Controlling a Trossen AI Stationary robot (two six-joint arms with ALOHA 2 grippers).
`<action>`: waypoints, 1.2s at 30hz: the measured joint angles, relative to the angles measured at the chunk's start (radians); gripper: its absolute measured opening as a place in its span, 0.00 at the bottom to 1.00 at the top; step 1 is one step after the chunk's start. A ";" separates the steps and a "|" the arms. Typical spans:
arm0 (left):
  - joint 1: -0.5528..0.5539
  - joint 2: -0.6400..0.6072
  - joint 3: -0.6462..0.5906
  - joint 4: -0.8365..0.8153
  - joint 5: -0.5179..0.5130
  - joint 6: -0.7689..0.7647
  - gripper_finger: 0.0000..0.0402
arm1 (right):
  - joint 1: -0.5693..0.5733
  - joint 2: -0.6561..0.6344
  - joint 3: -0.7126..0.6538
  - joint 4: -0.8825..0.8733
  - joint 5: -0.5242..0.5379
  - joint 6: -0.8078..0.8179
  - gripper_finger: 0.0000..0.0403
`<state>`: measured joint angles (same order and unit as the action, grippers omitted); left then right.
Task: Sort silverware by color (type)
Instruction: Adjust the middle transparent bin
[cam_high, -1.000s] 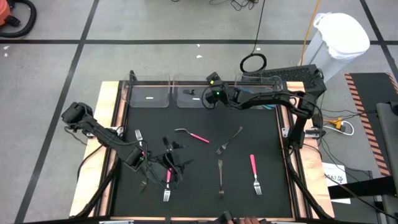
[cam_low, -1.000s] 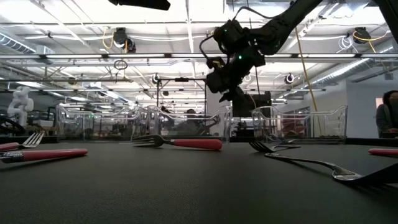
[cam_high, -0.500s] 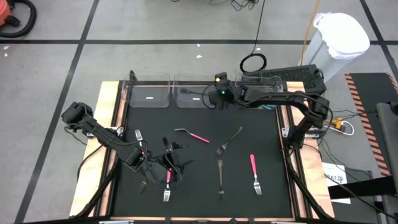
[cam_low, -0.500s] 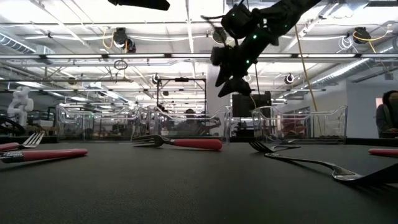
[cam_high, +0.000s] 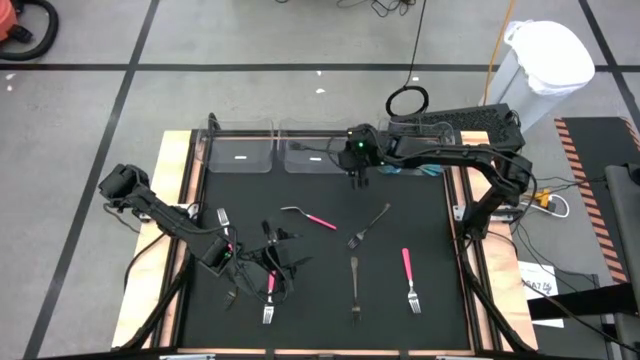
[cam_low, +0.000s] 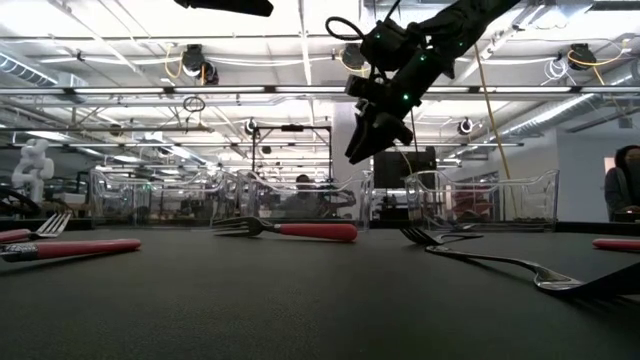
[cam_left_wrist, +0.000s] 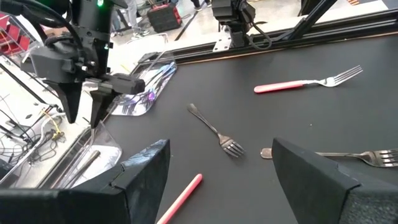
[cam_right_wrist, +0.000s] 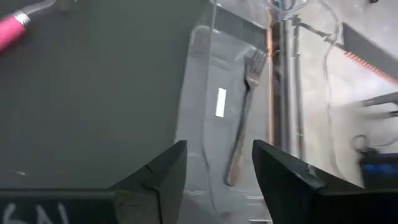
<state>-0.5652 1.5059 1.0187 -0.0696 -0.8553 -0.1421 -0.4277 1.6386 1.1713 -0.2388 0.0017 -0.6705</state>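
seeing right pincer (cam_high: 360, 178) empty, fingers apart over the bins; we've a dark fork (cam_right_wrist: 241, 118) in a bin (cam_right_wrist: 205, 93); left pincer (cam_high: 222, 258) open over the silverware on the mat.

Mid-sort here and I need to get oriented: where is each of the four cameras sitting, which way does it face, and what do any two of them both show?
High: overhead, straight down on the black mat; both arms show, left gripper, right gripper.
Low: table height, level across to the clear bins; right gripper hangs above.
Left wrist: past its own open fingers across the mat toward the right gripper.
Right wrist: down between its open fingers onto a bin holding a dark fork.
Shared: high and low views both show the pink-handled fork.
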 joint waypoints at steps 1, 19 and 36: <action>0.000 0.000 0.000 0.000 0.000 0.000 0.71 | -0.006 0.000 0.000 -0.003 -0.013 0.009 0.44; 0.000 0.000 0.000 0.009 0.000 0.021 0.71 | -0.076 0.042 0.000 -0.089 -0.058 -0.005 0.39; 0.001 0.000 0.000 0.010 -0.001 0.024 0.71 | -0.076 0.040 0.001 -0.158 0.035 -0.028 0.02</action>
<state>-0.5644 1.5057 1.0187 -0.0597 -0.8562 -0.1179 -0.5035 1.6790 1.1722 -0.3973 0.0367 -0.6981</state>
